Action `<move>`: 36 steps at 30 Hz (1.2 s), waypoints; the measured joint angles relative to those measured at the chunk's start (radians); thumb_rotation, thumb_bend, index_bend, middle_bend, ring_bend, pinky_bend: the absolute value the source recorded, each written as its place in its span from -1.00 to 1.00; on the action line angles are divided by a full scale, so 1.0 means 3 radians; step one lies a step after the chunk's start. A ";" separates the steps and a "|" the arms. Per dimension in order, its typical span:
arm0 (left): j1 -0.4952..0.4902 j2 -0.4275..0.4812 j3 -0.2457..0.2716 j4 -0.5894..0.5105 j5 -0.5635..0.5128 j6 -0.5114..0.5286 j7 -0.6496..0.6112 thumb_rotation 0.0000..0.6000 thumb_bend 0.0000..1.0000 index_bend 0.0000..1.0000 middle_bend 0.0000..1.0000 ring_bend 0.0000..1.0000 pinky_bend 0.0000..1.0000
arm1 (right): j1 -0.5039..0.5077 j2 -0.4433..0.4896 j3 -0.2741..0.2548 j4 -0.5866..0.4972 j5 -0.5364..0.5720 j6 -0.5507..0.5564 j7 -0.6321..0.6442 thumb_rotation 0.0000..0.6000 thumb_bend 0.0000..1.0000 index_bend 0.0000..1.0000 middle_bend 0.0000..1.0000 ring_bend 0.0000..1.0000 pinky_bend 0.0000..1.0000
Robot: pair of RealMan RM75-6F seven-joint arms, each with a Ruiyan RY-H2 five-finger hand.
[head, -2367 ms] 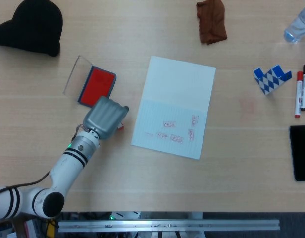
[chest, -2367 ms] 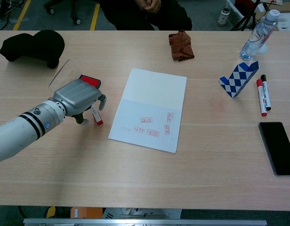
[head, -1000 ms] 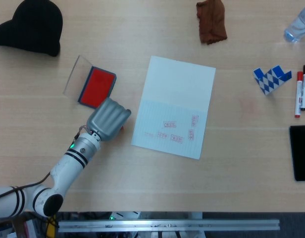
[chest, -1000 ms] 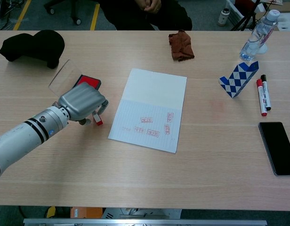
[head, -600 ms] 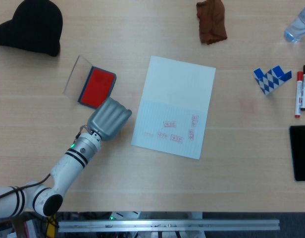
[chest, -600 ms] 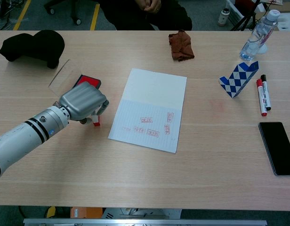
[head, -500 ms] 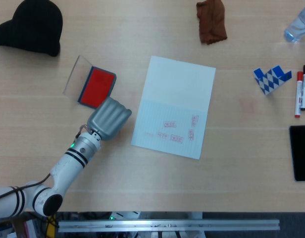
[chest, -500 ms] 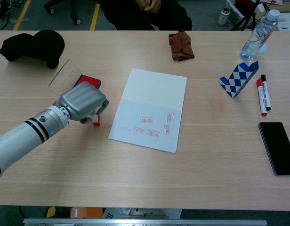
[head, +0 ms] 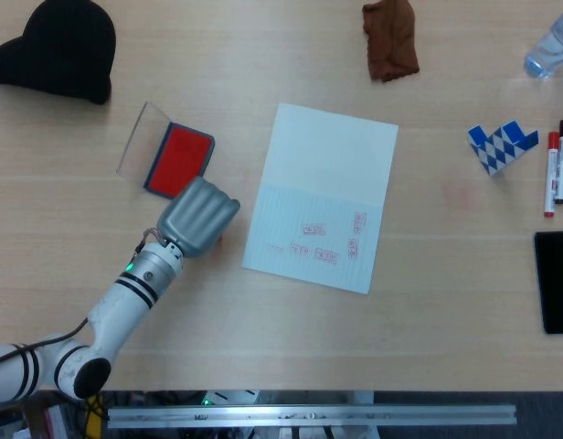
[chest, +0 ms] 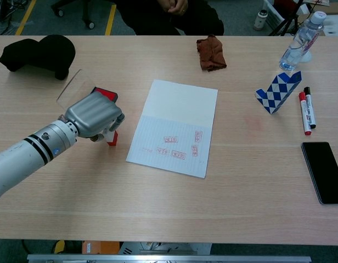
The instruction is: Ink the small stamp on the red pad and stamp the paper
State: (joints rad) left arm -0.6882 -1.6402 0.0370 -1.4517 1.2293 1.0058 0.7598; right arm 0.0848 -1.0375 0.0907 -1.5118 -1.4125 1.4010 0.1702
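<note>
The small stamp (chest: pixel 112 138), white with a red base, shows just below the curled fingers of my left hand (chest: pixel 95 118), which grips it close above the table. In the head view the left hand (head: pixel 199 216) covers the stamp almost entirely. The red ink pad (head: pixel 178 157) lies open just behind the hand, with its clear lid (head: pixel 140 137) flipped back to the left; in the chest view the hand hides most of the red pad (chest: pixel 107 93). The paper (head: pixel 325 165) lies right of the hand and carries several red stamp marks (head: pixel 318 242) on its lower half. My right hand is not visible.
A black hat (head: pixel 58 46) lies at the far left and a brown cloth (head: pixel 389 38) at the back. On the right are a water bottle (chest: pixel 298 44), a blue-white checkered block (head: pixel 501 144), two markers (head: pixel 556 169) and a black phone (head: pixel 556 279).
My left hand sank onto the stamp beside the pad and closed round it. The paper and pad have not moved.
</note>
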 measured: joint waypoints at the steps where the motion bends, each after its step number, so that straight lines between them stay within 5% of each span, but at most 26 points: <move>1: 0.0002 -0.0007 -0.0001 0.0006 -0.0001 -0.0003 -0.0002 1.00 -0.65 0.17 1.00 1.00 1.00 | -0.0002 0.0002 -0.0001 0.0001 0.0000 0.0001 0.0003 1.00 -0.49 -0.55 -0.38 -0.37 -0.22; 13: 0.0015 -0.0049 0.0003 0.0074 0.0086 -0.0033 -0.0066 1.00 -0.65 0.09 0.98 1.00 1.00 | -0.0012 0.0004 -0.0001 0.0002 -0.0002 0.0005 0.0006 1.00 -0.49 -0.55 -0.38 -0.37 -0.22; 36: 0.0059 -0.0139 -0.0024 0.0287 0.0345 0.0007 -0.0267 1.00 -0.63 0.28 0.97 0.99 1.00 | -0.0013 0.0032 -0.0010 -0.0030 -0.0021 -0.0002 -0.0026 1.00 -0.48 -0.55 -0.38 -0.37 -0.22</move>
State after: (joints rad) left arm -0.6706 -1.6820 0.0297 -1.3657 1.3327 1.0079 0.6799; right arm 0.0808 -1.0280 0.0876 -1.5207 -1.4188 1.4004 0.1624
